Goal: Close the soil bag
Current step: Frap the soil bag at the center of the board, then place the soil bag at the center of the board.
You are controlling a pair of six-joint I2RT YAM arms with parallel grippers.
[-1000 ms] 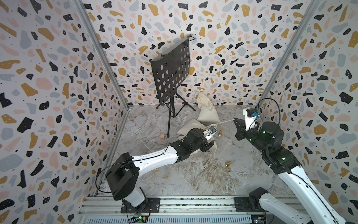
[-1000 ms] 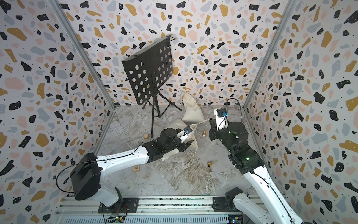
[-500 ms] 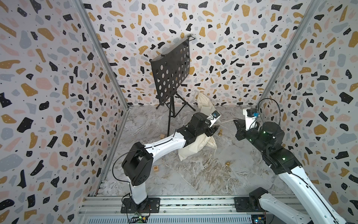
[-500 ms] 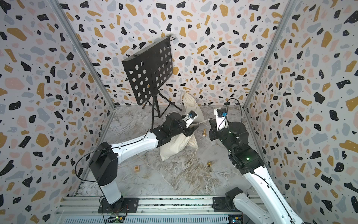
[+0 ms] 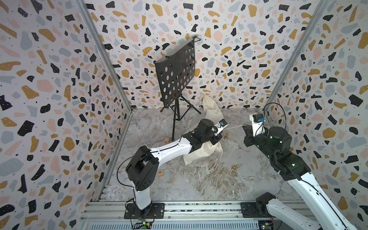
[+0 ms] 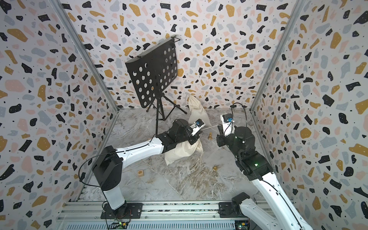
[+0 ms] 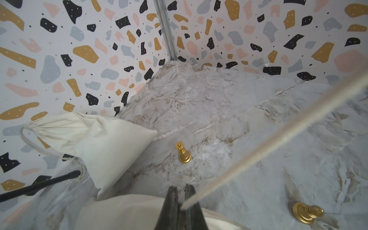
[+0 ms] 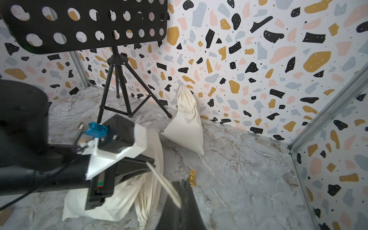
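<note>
Cream cloth bag [image 5: 199, 156] lies slumped on its side mid-floor, neck puckered, its cord [image 7: 278, 140] stretched taut toward the floor's right edge

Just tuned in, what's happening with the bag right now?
The left gripper is shut on the drawstring close to the mouth of the soil bag, which lies on its side. The right gripper is shut on the same drawstring further out, so it runs taut between them. The mouth looks gathered; whether it is fully cinched is hard to tell. A second bag leans against the back wall, untouched.
</note>
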